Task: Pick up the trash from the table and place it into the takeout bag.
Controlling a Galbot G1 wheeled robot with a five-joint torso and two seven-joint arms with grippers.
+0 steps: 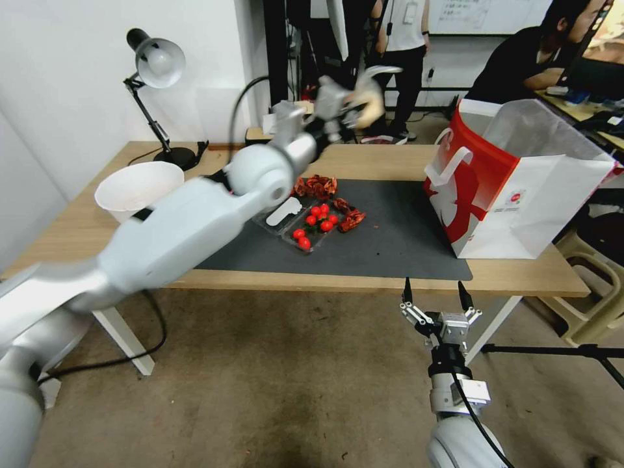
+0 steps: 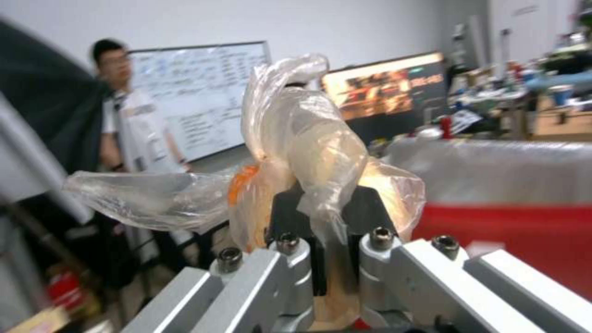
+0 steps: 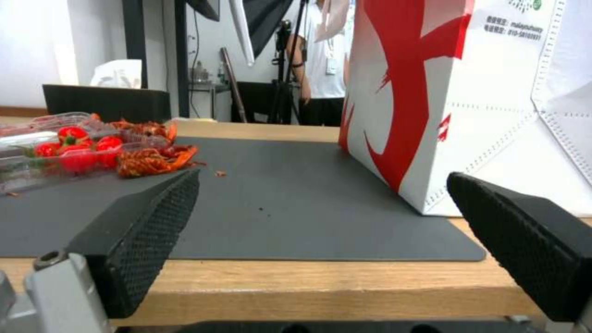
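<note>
A long light-wood table [image 1: 520,276] on white legs carries a large dark grey mat [image 1: 403,240]. At the mat's right end stands the large boxy white paper takeout bag [image 1: 520,188] with a red side and white loop handles, mouth open upward.

The left gripper [image 1: 344,107] is raised high above the mat's far edge, to the left of the takeout bag. Its jaws are clenched on a crumpled clear plastic bag holding a pale lump [image 1: 370,97]. In the left wrist view this plastic bag [image 2: 302,138] stands with its long axis rising from the dark fingers [image 2: 290,217], a twisted tail pointing up and a loose flap trailing sideways; an orange smear shows inside, a detail the head view loses.

The right gripper [image 1: 434,296] hangs just above the table's near edge, in front of the takeout bag, jaws spread wide and empty. Its wrist view looks low across the mat at the takeout bag's red print [image 3: 401,92].

Left of the takeout bag on the mat lie a clear tray of red tomatoes [image 1: 312,224] and red shell scraps [image 1: 318,186]. A white bowl [image 1: 138,188] and black desk lamp [image 1: 153,84] sit at the table's far left end. The floor is worn concrete.
</note>
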